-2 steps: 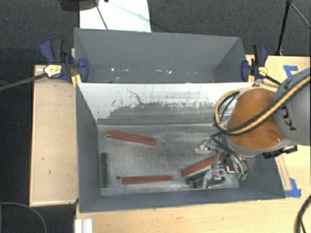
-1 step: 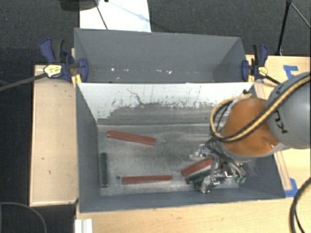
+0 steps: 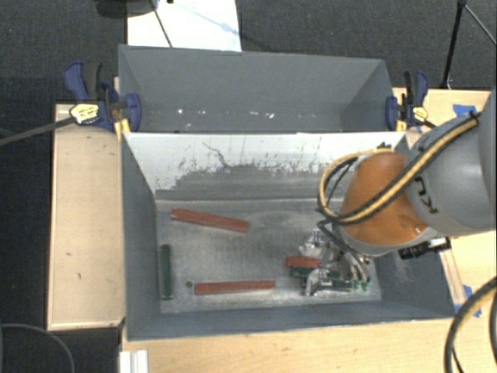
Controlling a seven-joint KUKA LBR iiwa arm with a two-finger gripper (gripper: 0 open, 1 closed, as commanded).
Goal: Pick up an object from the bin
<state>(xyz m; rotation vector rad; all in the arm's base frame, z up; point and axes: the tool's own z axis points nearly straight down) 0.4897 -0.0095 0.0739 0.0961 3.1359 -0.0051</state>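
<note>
My gripper (image 3: 324,274) is low in the bin's front right part, under the orange wrist cover. A short reddish-brown piece (image 3: 300,262) lies right at its left side, touching or nearly touching it. Whether that piece sits between the fingers I cannot tell. A long reddish-brown stick (image 3: 234,287) lies flat along the front of the floor, just left of the gripper.
Another reddish-brown stick (image 3: 210,221) lies slanted at the back left of the floor. A dark green bar (image 3: 165,271) lies along the left wall. The arm reaches in from the right over the bin's right wall.
</note>
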